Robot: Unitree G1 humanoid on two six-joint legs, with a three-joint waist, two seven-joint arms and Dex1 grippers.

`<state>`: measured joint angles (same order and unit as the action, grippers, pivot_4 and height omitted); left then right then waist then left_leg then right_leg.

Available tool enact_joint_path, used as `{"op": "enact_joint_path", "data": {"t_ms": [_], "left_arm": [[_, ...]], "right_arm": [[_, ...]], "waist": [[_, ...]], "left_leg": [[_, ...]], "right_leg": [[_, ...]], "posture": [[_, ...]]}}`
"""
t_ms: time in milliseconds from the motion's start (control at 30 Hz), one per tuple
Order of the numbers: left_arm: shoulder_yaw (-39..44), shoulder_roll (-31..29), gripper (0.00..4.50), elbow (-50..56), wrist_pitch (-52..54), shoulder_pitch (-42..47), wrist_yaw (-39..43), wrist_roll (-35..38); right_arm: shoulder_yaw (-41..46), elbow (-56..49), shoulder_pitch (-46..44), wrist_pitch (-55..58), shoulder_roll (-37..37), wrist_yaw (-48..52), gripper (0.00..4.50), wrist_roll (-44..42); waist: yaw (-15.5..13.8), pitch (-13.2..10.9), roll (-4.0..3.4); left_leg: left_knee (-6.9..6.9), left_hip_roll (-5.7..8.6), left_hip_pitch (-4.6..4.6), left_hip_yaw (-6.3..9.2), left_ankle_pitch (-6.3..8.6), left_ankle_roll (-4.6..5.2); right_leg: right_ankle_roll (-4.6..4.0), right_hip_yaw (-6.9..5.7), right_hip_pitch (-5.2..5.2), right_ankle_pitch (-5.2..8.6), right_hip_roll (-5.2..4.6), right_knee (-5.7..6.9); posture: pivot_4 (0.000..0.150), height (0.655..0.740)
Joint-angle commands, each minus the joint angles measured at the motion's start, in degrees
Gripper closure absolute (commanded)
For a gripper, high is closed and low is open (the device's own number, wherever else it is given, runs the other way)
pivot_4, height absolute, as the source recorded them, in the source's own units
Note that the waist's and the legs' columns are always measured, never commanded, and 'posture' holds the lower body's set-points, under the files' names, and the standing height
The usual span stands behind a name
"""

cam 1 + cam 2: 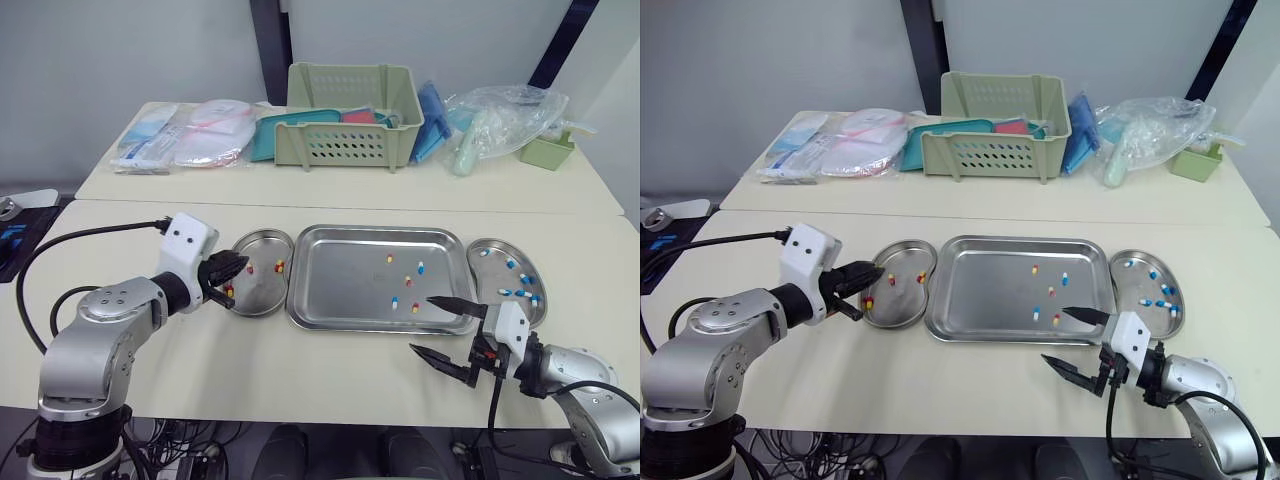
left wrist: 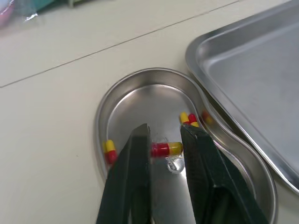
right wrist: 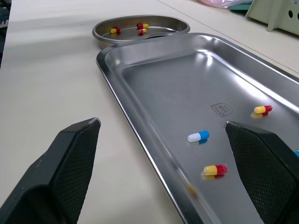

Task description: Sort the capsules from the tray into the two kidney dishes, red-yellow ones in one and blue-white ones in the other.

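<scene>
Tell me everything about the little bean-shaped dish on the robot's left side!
The left kidney dish is shiny silver metal, bean-shaped with a raised rim, lying flat on the cream table. It sits close beside the tray, curved-in side facing it; whether they touch is unclear. A few red-yellow capsules lie inside. The left gripper hangs over it, jaws opening, with another red-yellow capsule seen between them.

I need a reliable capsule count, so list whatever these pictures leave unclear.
Left wrist view: whether the left gripper grips the red-yellow capsule or it lies in the left kidney dish cannot be told.
Head views: capsules in the right kidney dish are too small to count.
Right wrist view: the tray is cut off by the edge.
</scene>
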<state>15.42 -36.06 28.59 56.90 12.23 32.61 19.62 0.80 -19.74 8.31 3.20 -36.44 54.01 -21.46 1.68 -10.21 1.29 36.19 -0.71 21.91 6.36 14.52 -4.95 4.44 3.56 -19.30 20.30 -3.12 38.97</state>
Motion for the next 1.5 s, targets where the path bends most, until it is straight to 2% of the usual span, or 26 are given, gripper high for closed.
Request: {"op": "enact_joint_path", "data": {"t_ms": [33,267,633,767,867,1000,1133,1367,1500], "left_arm": [[1.85,-0.13,2.18,0.74,-0.81,-0.34,-0.04,2.11],[2.27,-0.78,0.03,-0.34,-2.51,-0.43,-0.25,3.49],[5.61,-3.21,0.03,-3.23,-8.74,-4.48,3.69,5.96],[8.62,-5.23,0.03,-6.29,-15.01,-7.17,7.31,6.16],[12.24,-7.44,0.03,-10.79,-19.21,-9.90,9.58,5.24],[17.30,-10.70,0.03,-20.67,-26.80,-16.37,14.96,3.95],[19.02,-11.67,0.03,-26.74,-33.39,-22.06,17.98,2.18],[21.14,-10.87,0.03,-34.12,-41.26,-27.76,20.22,1.81],[22.27,-10.12,0.03,-33.69,-42.84,-30.27,20.15,2.52]], "right_arm": [[0.24,-0.49,-0.75,-0.84,-0.09,0.55,0.00,-0.27],[0.53,-0.88,-1.00,-0.46,-0.53,0.50,0.00,-0.13],[2.85,-3.48,-1.15,1.71,-2.56,-0.57,0.00,-1.04],[7.43,-5.31,0.62,3.88,-3.98,-1.32,0.00,-3.14],[15.31,-5.81,5.00,5.92,-6.05,-0.68,0.00,-5.90],[28.85,-0.10,10.93,7.64,-10.54,2.29,0.00,-7.57],[35.91,6.42,13.93,8.34,-13.14,4.16,0.00,-6.67],[38.51,10.56,15.91,7.66,-13.25,3.21,0.00,-3.69],[38.08,11.83,15.47,7.34,-13.29,2.90,0.00,-2.53]], "waist": [[0.00,0.00,0.00],[0.00,0.00,0.00],[0.03,0.00,0.00],[0.00,-0.01,-0.01],[-0.01,-0.01,-0.01],[-0.01,-0.03,-0.02],[0.15,-0.03,0.00],[0.16,-0.05,0.02],[0.17,-0.05,0.02]], "left_leg": [[0.00,0.00,0.00,0.00,0.00,0.00],[0.00,0.00,0.00,0.00,0.00,0.00],[-0.01,-0.01,0.00,0.00,0.00,0.00],[-0.02,-0.01,0.01,-0.03,0.00,0.00],[-0.04,-0.01,0.02,-0.04,0.00,0.00],[-0.10,0.00,0.00,-0.12,0.01,0.02],[-0.12,-0.02,-0.10,-0.16,0.01,0.02],[-0.14,-0.03,-0.07,-0.17,0.02,0.02],[-0.14,-0.03,-0.07,-0.18,0.02,0.02]], "right_leg": [[0.00,0.00,0.00,0.00,0.00,0.00],[0.00,0.01,0.00,0.00,0.00,0.00],[0.00,0.01,-0.01,0.00,0.00,0.00],[0.00,0.02,-0.02,0.00,0.00,-0.01],[-0.01,0.03,-0.03,0.00,-0.01,-0.02],[-0.01,0.07,-0.03,0.00,-0.02,-0.07],[-0.02,0.11,0.00,0.01,-0.01,-0.04],[-0.03,0.11,-0.02,0.01,-0.01,-0.05],[-0.03,0.12,-0.01,0.01,-0.01,-0.05]], "posture": [[0.150,0.7400],[0.150,0.7400],[0.150,0.7400],[0.150,0.7400],[0.150,0.7400],[0.150,0.7400],[0.150,0.7400],[0.150,0.7400],[0.150,0.7400]]}}
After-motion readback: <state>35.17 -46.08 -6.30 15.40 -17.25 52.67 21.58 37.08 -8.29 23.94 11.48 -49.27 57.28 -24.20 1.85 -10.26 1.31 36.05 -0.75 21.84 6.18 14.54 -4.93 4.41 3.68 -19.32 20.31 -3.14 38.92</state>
